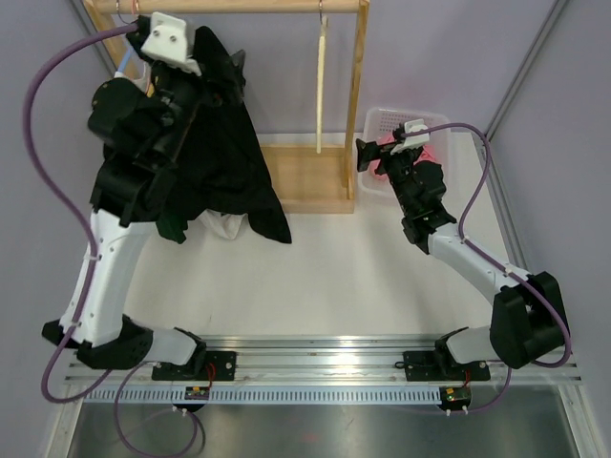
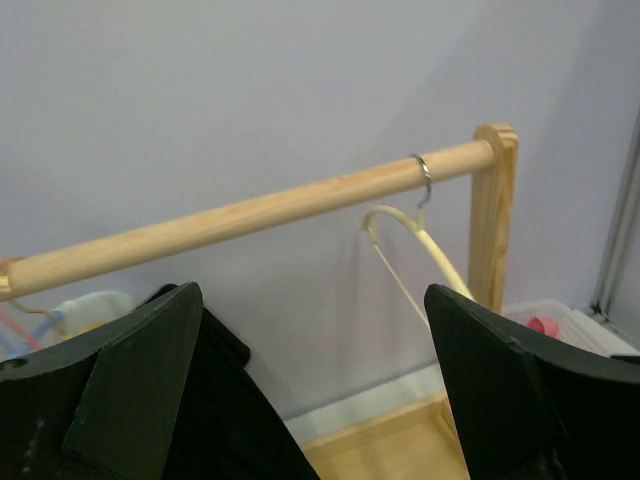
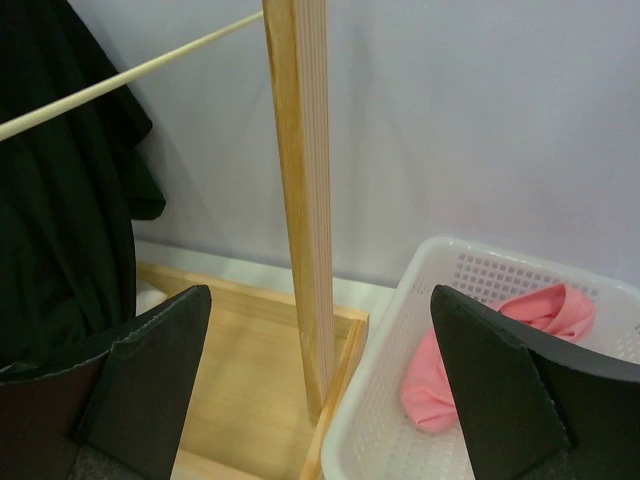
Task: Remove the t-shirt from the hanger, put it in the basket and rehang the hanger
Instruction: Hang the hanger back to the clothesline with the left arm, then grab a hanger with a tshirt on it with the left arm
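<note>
The black t-shirt [image 1: 234, 157] hangs in a heap at the left end of the wooden rack, its hem trailing in front of the rack base. It also fills the lower left of the left wrist view as black cloth [image 2: 220, 410]. The pale yellow hanger [image 1: 321, 86] dangles bare from the rod by its metal hook [image 2: 424, 180]. My left gripper [image 1: 205, 59] is high beside the shirt, open [image 2: 310, 390], with nothing between its fingers. My right gripper [image 1: 366, 153] stands open [image 3: 320, 390] in front of the rack's right post [image 3: 305, 200], holding nothing.
The wooden rod [image 2: 250, 215] spans the rack; its base board [image 1: 305, 176] lies on the table. A white basket [image 1: 382, 119] with a pink cloth [image 3: 500, 350] sits right of the post. Something white [image 1: 224, 226] peeks out under the shirt's hem.
</note>
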### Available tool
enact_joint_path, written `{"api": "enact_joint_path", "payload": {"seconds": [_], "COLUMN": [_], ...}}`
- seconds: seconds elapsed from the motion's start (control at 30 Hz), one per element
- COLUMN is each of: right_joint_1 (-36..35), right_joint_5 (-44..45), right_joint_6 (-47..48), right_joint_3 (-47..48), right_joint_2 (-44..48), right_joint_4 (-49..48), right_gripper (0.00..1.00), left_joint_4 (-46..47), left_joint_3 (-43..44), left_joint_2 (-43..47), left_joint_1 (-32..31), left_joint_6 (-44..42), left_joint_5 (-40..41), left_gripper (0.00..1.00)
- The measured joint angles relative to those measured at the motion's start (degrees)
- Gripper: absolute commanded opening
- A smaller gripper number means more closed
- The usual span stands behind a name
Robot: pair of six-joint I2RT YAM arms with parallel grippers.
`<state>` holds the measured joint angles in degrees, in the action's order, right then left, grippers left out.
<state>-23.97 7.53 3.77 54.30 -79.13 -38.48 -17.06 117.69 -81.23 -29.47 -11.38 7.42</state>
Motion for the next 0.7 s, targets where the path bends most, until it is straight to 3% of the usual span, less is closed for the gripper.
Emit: {"api": "enact_joint_path", "payload": {"seconds": [0.23, 0.47, 0.7], "right_joint_1": [0.00, 0.00, 0.00], "right_joint_5": [-2.89, -5.49, -6.01], "right_joint_6": [-0.63, -1.33, -1.55], "right_joint_3": [0.00, 0.13, 0.63], "right_joint_2": [-0.07, -1.57, -3.52], "right_joint_4": [3.26, 3.93, 4.92], "right_gripper": [1.00, 0.99, 0.99], "left_joint_4": [-2.05, -10.12, -12.96], "left_joint_3": [-8.37, -4.66, -2.21], "left_joint_2": [6.75, -3.80, -12.26], "left_joint_1": [13.11, 25.86, 32.26], "left_joint_6": [3.23, 6.73, 8.57], "left_joint_5": [-7.65, -18.45, -22.69], "left_gripper": [0.98, 0.97, 0.96]}}
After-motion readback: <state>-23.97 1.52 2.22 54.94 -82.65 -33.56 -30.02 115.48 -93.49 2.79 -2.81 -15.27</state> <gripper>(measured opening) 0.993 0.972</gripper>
